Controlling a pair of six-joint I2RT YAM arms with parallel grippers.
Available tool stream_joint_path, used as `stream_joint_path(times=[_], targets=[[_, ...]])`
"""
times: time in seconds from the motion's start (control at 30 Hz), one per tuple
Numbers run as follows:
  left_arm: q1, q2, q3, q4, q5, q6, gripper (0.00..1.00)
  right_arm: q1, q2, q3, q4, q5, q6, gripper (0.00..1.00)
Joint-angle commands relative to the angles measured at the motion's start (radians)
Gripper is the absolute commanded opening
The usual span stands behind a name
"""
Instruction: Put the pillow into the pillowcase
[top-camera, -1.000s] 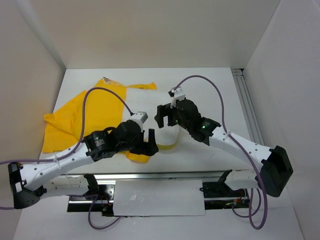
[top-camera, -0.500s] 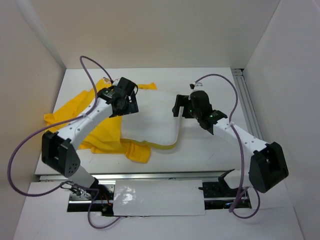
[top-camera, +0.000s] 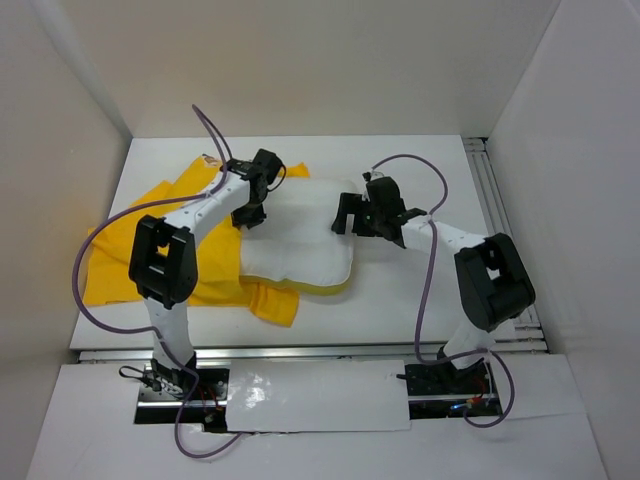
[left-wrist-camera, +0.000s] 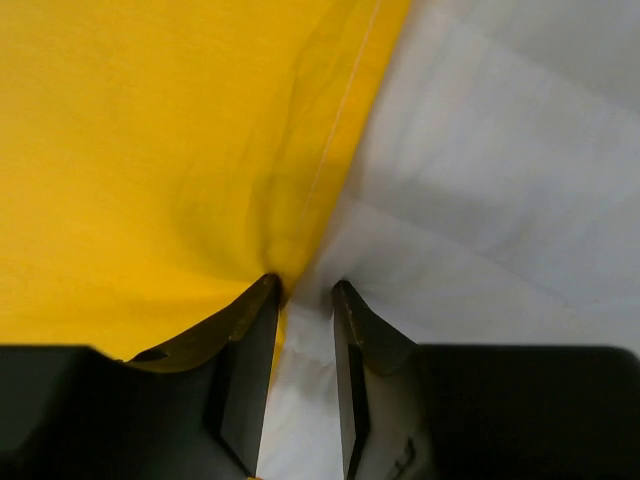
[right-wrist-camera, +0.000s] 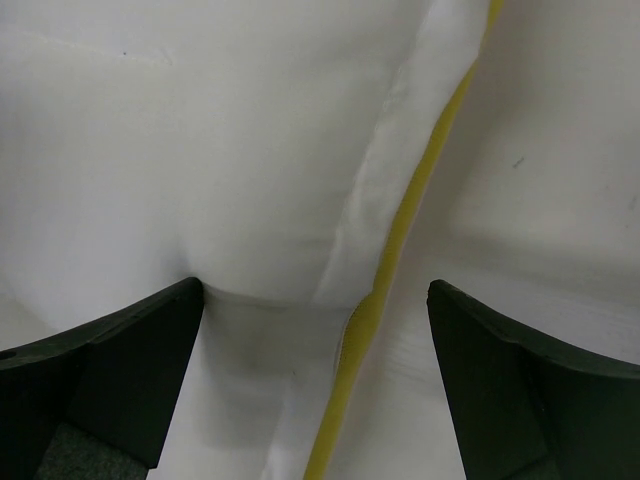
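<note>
Both arms have folded in toward the middle of the desk (top-camera: 420, 290) since half a second ago, elbows pulled back and wrists closing on the pillow from either side.

One pillowcase (top-camera: 140, 235) lies crumpled over the left half of the desk, running from the far edge toward the near-left corner. One pillow (top-camera: 300, 235) sits at the middle of the desk. Its left end meets the yellow cloth, and its yellow strip (top-camera: 322, 290) runs along the near edge. Whether that left end is tucked under the hem yet cannot be told from above.

Two arms are at work. The left arm (top-camera: 195, 210) reaches to the seam where cloth meets pillow, and the right arm (top-camera: 440, 232) hangs over the pillow's right edge.

The left fingers (left-wrist-camera: 245, 370) are nearly together, closing on the pillowcase hem where its creases converge. The right fingers (right-wrist-camera: 120, 370) stand wide apart, straddling the pillow's edge and strip with nothing held (two fingers per arm).

My read is that the mouth is being opened for stuffing. To do it well, the left should lift only the upper layer of the hem and keep it raised. The right should take a deep bite of the pillow's edge rather than the thin strip, then push leftward, low and straight, so the corners do not snag.
</note>
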Motion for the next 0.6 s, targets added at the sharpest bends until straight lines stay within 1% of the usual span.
stream_joint_path(times=[0.0,0.07,0.1,0.13,0.37,0.4,0.43,0.5,0.57], targets=[[0.045,-0.022,0.024,-0.064,-0.099,-0.038,0.4,0.004,0.054,0.058,0.081,-0.038,0.014,1.0],[0.054,-0.044,0.013,-0.064,-0.099,-0.038,0.4,0.004,0.074,0.069,0.081,-0.038,0.014,1.0],[0.054,-0.054,0.002,-0.064,-0.099,-0.038,0.42,0.004,0.087,0.069,0.09,-0.038,0.026,1.0],[0.063,-0.068,-0.007,-0.064,-0.099,-0.038,0.42,0.004,0.088,0.069,0.09,-0.038,0.026,1.0],[0.097,-0.114,-0.027,-0.059,-0.11,-0.029,0.58,0.014,0.098,0.078,0.09,0.006,0.026,1.0],[0.108,-0.134,-0.054,-0.039,-0.099,-0.008,0.58,0.014,0.098,0.078,0.081,0.006,0.026,1.0],[0.108,-0.143,-0.065,-0.016,-0.064,0.026,0.6,0.014,0.098,0.078,0.081,0.006,0.026,1.0],[0.135,-0.152,-0.088,0.05,-0.026,0.051,0.59,0.014,0.098,0.078,0.081,0.006,0.026,1.0],[0.135,-0.153,-0.128,0.085,0.001,0.074,0.57,0.014,0.098,0.078,0.081,0.006,0.026,1.0]])
